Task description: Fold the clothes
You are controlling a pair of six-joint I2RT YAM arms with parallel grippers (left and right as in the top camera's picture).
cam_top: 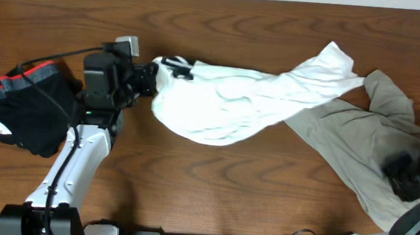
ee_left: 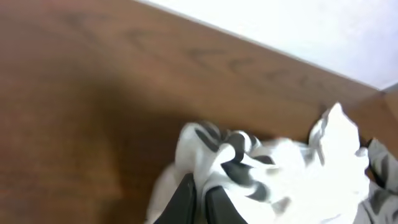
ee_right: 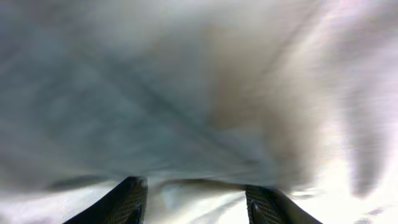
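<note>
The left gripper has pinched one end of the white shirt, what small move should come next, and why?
Probably open the left gripper and let go of the bunched end of the white T-shirt, away from the beige garment. The shirt lies crumpled and its far end meets that garment, so it likely needs a new hold before spreading flat.

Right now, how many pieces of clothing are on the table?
3: a white T-shirt in the middle, a beige garment at the right, a dark garment at the left. More could hide underneath.
</note>
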